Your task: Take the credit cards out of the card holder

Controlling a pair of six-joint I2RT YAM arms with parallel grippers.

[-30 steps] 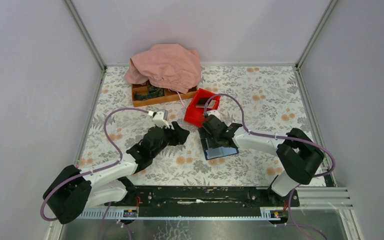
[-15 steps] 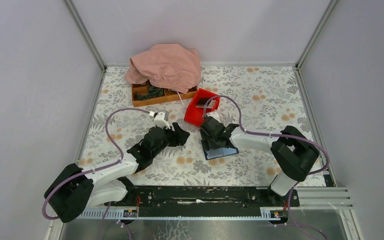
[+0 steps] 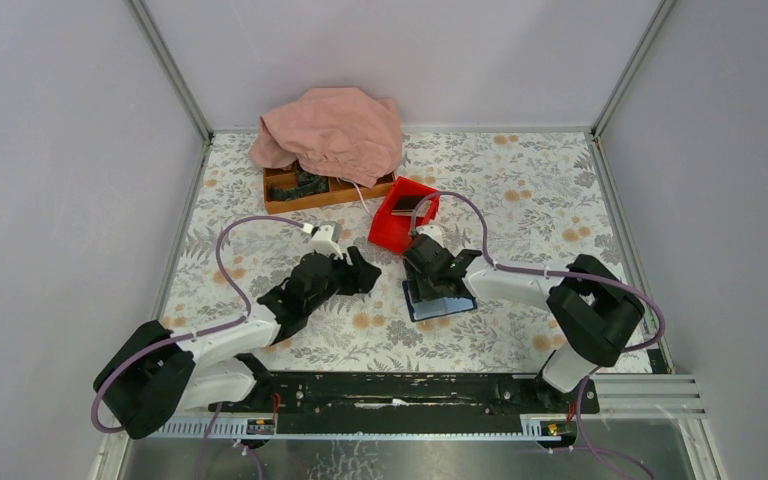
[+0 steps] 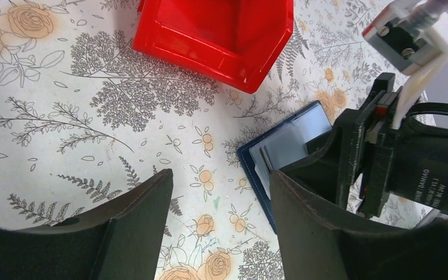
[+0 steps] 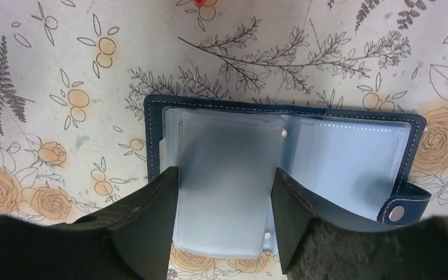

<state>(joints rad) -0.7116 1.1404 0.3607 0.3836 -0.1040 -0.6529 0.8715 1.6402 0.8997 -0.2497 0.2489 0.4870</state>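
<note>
Near the middle of the table [image 3: 530, 190], at about 5 o'clock from the red bin [image 3: 400, 222], the card holder [image 5: 350, 157] lies open and flat with its clear sleeves facing up. The right gripper [image 5: 224, 181] hangs low over it, jaws partly closed, one finger on each side of the sleeve leaf on the holder's 9 o'clock half. The fingers [image 5: 146, 227] seem to touch the plastic. The left gripper [image 4: 220, 178] hovers at 9 o'clock of the holder, spread wide with nothing between its fingers.

I judge the step in hand to be the grip on a sleeve, with the leaf most likely pinched already. No cards show plainly: the sleeves are cloudy, and I cannot tell whether one sits inside. A dark flat thing in the bin may be a card, but it is too small to tell.

The next move calls for narrower jaws and a pinch on a card's edge at the sleeve's open side, then a slide outward. The holder looks light and may drag along, so the left gripper pressing it down would help.

White lettering on the black lens barrel [image 4: 426, 175] at the right wrist reads something like "DANIAO"; the rest is too small. The holder bears no print, only a metal snap [image 5: 394, 214] at its 4 o'clock corner.
</note>
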